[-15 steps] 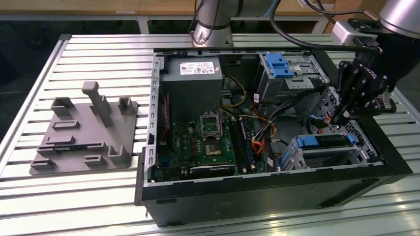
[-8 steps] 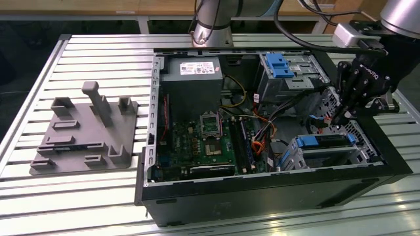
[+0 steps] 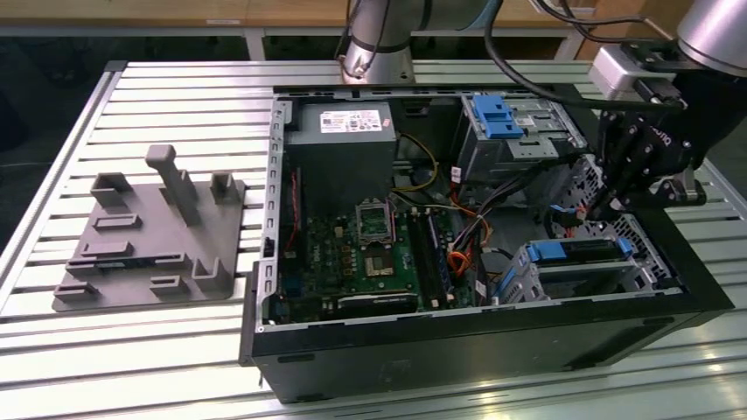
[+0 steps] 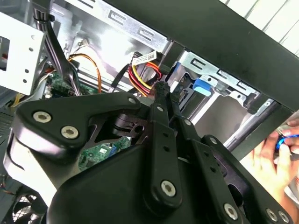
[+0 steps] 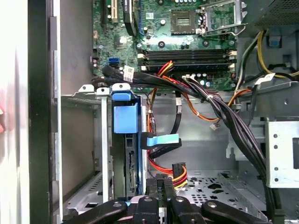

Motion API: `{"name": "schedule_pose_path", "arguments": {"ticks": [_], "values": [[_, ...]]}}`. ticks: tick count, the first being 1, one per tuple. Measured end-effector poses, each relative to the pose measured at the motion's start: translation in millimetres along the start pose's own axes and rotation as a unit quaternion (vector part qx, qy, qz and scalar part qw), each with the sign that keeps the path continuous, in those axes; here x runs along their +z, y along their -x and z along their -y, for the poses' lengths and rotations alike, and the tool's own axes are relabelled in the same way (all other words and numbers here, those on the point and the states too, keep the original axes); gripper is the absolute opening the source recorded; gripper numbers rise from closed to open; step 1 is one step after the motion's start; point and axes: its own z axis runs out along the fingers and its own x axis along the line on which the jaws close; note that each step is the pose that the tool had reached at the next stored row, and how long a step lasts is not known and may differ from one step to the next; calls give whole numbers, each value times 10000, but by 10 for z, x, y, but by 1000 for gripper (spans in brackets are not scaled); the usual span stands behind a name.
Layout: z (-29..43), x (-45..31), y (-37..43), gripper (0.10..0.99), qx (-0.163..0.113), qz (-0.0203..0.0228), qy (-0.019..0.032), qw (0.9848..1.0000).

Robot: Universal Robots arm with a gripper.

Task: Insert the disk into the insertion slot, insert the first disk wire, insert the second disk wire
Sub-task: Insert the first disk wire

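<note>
The disk (image 3: pixel 575 251), with its blue carrier rail, sits inside the insertion slot (image 3: pixel 636 262), the low silver cage at the exterior view's right inside the open computer case. In the first wrist view the disk (image 5: pixel 127 161) stands edge-on behind its blue tab, within the insertion slot (image 5: pixel 81 100). My gripper (image 3: pixel 600 210) hangs just above and behind the disk. Its fingers are shut on the black connector of a red, yellow and orange disk wire (image 5: pixel 179 170), close to the disk's rear edge. A blue flat wire connector (image 5: pixel 163 141) hangs loose nearby. In the second wrist view the gripper (image 4: pixel 163 88) pinches beside the same wire (image 4: pixel 142 74).
A taller grey cage with a blue latch (image 3: pixel 502 118) stands behind the slot. The motherboard (image 3: pixel 373 249) and black cable bundles (image 5: pixel 233 126) crowd the case. A grey fixture (image 3: pixel 152 236) lies on the slatted table. A person's hand (image 4: pixel 275 156) is outside the case wall.
</note>
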Motion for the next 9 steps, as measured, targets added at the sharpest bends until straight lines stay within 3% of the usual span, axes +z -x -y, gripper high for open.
{"name": "schedule_pose_path", "arguments": {"ticks": [2,9], "values": [[1,1,-36,165,-2,109,4,9999],[2,3,-52,165,-3,117,29,9999]]}}
